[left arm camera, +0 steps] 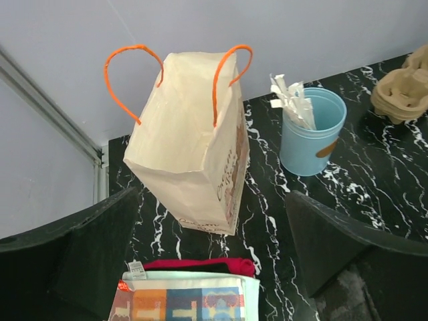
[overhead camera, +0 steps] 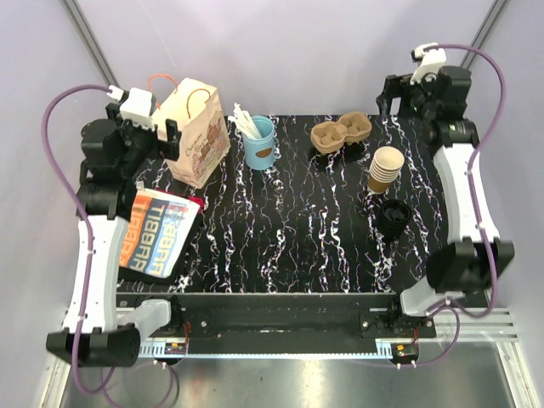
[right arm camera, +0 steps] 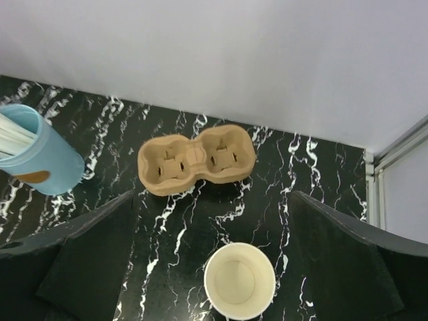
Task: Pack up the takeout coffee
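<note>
The takeout coffee is out of view: no single lidded cup shows. A stack of tan paper cups (overhead camera: 385, 168) stands at the right of the table, its pale inside (right arm camera: 239, 281) showing from above. Black plastic lids (overhead camera: 395, 218) lie just in front of the stack. My right gripper (overhead camera: 405, 99) hovers high over the back right corner, open and empty (right arm camera: 214, 267), with the stack below and between its fingers. Over the back left, my left gripper (overhead camera: 158, 138) is also open and empty (left arm camera: 214, 261), just in front of a tan paper bag (left arm camera: 190, 144) with orange handles.
A brown two-cup pulp carrier (overhead camera: 342, 133) lies at the back right (right arm camera: 197, 158). A light-blue cup of white sticks (overhead camera: 259, 143) stands beside the paper bag (overhead camera: 194, 132). A colourful folded bag (overhead camera: 157, 234) lies at the table's left edge, red cloth under it (left arm camera: 200, 266).
</note>
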{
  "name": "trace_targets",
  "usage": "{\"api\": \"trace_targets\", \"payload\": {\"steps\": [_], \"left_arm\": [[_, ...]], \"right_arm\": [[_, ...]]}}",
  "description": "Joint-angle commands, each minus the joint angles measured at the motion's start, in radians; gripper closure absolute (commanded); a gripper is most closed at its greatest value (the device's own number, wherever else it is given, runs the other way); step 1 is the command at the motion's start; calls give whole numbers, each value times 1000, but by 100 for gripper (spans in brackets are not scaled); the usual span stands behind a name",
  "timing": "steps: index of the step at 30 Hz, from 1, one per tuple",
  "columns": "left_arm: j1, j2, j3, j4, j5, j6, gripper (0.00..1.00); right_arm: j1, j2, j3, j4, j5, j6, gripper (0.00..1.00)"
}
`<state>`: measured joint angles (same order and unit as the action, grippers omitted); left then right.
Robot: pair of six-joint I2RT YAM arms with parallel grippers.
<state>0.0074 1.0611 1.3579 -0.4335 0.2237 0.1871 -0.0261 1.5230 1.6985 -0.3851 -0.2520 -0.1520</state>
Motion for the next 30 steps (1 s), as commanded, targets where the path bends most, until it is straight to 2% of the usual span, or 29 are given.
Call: {"api": "trace_targets", "payload": {"steps": [1, 8, 11, 15, 18, 30], "left_arm": [[-3, 57, -20, 142, -61, 0, 1], [-3, 102, -54, 177, -32, -3, 1], [-3, 96, -74, 187, -18, 2, 1], [-3, 66, -109, 193, 2, 15, 1], [-3, 31, -147, 197, 20, 32, 1], [-4, 83, -121, 180, 58, 3, 1]], "right_arm": [[20, 146, 136, 41, 71, -32, 0], [101, 455, 374, 11, 151, -86, 0], [130, 612, 538, -49, 163, -104, 0], [144, 877, 887, -170, 160, -110, 0], [146, 994, 1006, -221, 149, -126, 2], [157, 1042, 853, -193, 112, -170, 8]]}}
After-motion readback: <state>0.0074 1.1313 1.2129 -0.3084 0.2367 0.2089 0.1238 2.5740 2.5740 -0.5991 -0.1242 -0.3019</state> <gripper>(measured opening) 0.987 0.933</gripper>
